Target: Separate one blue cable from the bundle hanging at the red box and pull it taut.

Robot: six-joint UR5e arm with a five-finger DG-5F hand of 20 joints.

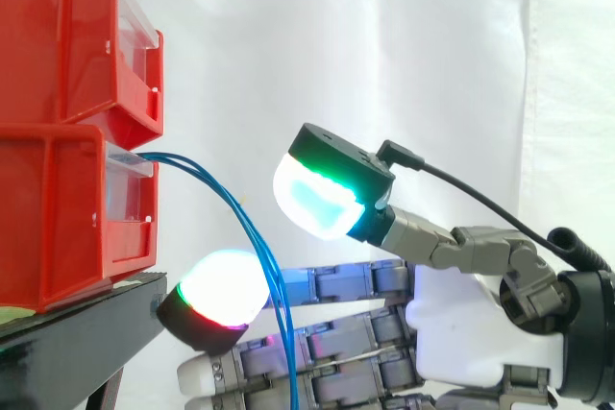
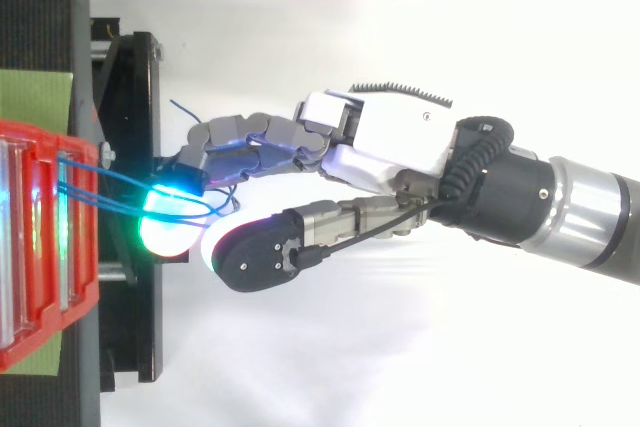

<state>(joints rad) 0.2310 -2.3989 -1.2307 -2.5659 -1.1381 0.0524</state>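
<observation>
Several thin blue cables (image 1: 252, 228) come out of the lower red bin (image 1: 58, 218) and arc down together past the edge of the black stand (image 1: 77, 343). My hand (image 1: 452, 319) reaches in from the right, open, with its fingers stretched toward the bundle. The cables hang across the fingers on the camera side. One glowing fingertip (image 1: 226, 285) sits just left of the strands, under their arc. The thumb pad (image 1: 317, 201) is raised above the fingers, apart from the cables. From above, the cables (image 2: 110, 179) run from the bin (image 2: 40, 247) over the lit fingertip (image 2: 170, 222).
A second red bin (image 1: 67, 36) is stacked on the lower one. The stand's black frame (image 2: 150, 77) juts toward the hand (image 2: 390, 137). A green mat (image 2: 35, 97) lies beside the bins. A white curtain (image 1: 432, 45) hangs behind.
</observation>
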